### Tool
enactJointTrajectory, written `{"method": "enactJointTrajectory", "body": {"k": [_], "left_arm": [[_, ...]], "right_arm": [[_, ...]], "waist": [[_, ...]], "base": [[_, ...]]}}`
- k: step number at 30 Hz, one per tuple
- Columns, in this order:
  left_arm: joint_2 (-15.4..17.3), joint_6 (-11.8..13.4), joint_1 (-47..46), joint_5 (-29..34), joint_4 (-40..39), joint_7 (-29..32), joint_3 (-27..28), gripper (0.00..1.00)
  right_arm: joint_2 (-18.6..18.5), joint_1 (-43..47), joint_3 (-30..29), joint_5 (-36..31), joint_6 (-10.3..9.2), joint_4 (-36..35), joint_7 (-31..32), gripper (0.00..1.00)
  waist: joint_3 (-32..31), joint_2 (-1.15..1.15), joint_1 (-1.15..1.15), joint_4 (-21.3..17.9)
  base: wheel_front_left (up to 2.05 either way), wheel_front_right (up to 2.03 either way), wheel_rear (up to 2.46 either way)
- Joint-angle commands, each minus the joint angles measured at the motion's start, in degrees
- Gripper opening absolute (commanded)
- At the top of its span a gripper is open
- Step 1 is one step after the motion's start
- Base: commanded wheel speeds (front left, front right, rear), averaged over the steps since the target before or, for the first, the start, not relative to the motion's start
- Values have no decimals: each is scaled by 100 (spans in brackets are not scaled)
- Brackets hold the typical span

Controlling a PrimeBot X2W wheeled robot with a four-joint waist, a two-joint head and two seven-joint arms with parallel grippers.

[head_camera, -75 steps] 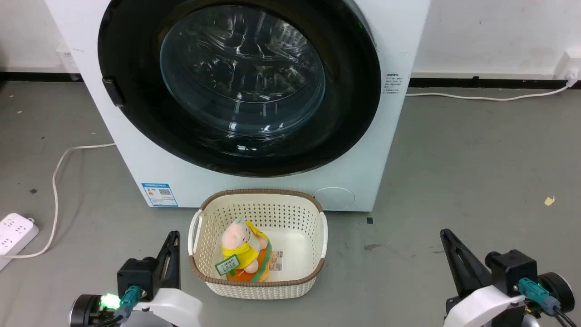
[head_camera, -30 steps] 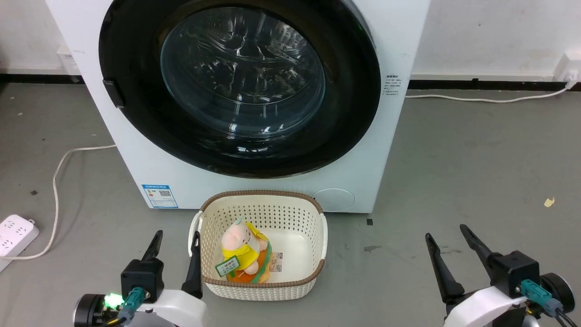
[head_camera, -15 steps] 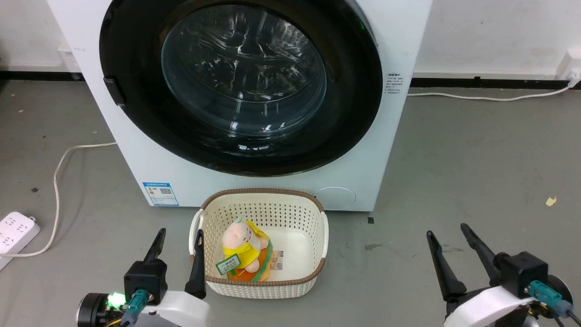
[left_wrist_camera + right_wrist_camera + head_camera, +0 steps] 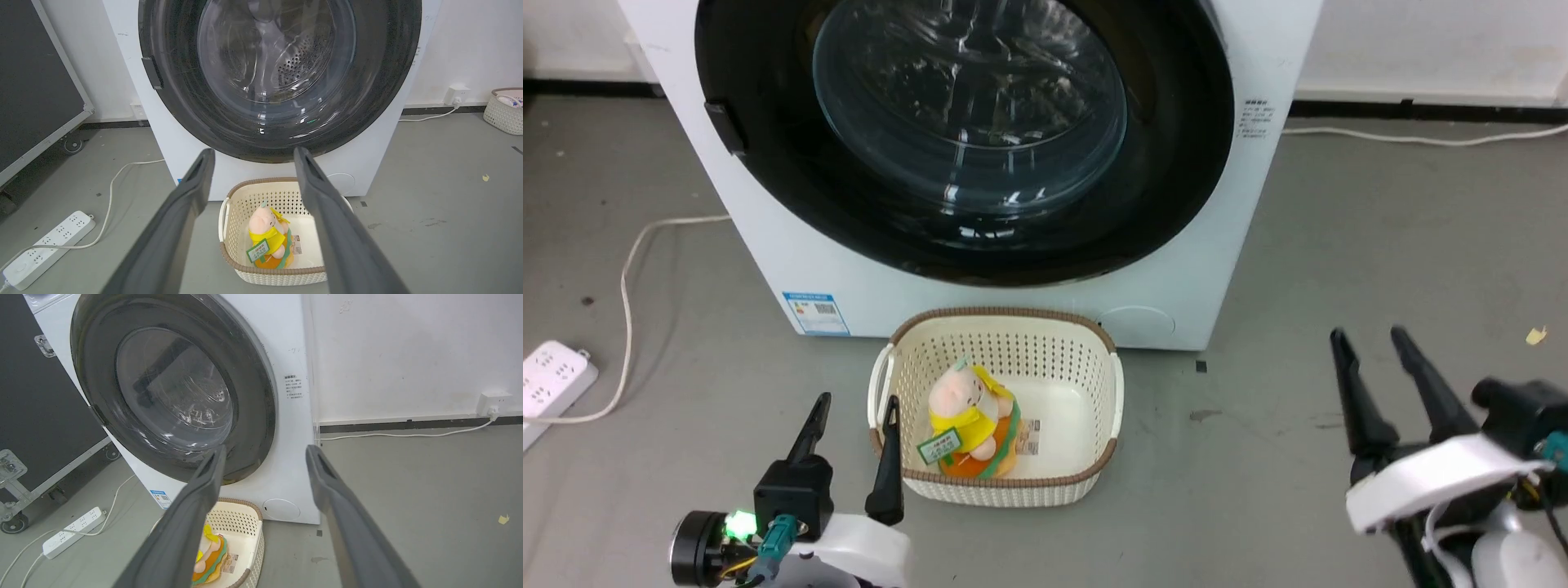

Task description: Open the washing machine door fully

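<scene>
The washing machine door [image 4: 964, 139] is a big round glossy black ring with a clear bulging glass centre, lying flat against the white machine [image 4: 1241, 212]; it looks closed. A small dark latch piece [image 4: 725, 126] sits on its left edge. The door also shows in the left wrist view [image 4: 278, 77] and the right wrist view [image 4: 171, 396]. My left gripper [image 4: 858, 400] is open low at the left, beside the basket. My right gripper [image 4: 1372, 335] is open at the lower right, well short of the machine, holding nothing.
A cream basket [image 4: 1001, 490] with a plush toy [image 4: 968, 420] stands on the grey floor right before the machine. A white power strip [image 4: 551, 380] and cable [image 4: 629, 278] lie at the left. A dark wheeled case [image 4: 36, 94] stands left of the machine.
Both grippers went from shut to open. The right gripper has risen and moved forward. The head camera has shifted, bringing the machine closer and higher in the picture.
</scene>
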Motion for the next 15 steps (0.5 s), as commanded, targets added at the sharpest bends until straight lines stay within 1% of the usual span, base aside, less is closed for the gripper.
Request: {"method": "enactJointTrajectory", "body": {"k": [1, 10, 11, 12, 13, 15], "left_arm": [[4, 48, -82, -18, -30, -64, -32, 100], [5, 95, -242, -23, -87, -172, -128, 100], [5, 102, -258, -26, -94, -184, -139, 100], [5, 108, -273, -29, -102, -196, -151, 100], [5, 115, -285, -30, -107, -208, -162, 100], [5, 126, -311, -31, -115, -232, -186, 100]], "right_arm": [[-47, -138, -23, 120, -1, 5, 10, 100], [-45, -735, -222, 817, -2, 126, 217, 100], [-36, -804, -251, 900, -2, 153, 244, 94], [-24, -879, -285, 992, -2, 184, 272, 24], [-12, -957, -327, 1087, -2, 219, 300, 0], [8, -1120, -415, 1268, -2, 309, 362, 0]], "waist": [[38, 0, 0, 18], [311, 0, 0, 140], [341, 0, 0, 153], [371, 0, 0, 166], [401, 0, 0, 179], [459, 0, 0, 210]], "base": [[0, 0, 0], [0, 0, 0], [0, 0, 0], [0, 0, 0], [0, 0, 0], [0, 0, 0]]}}
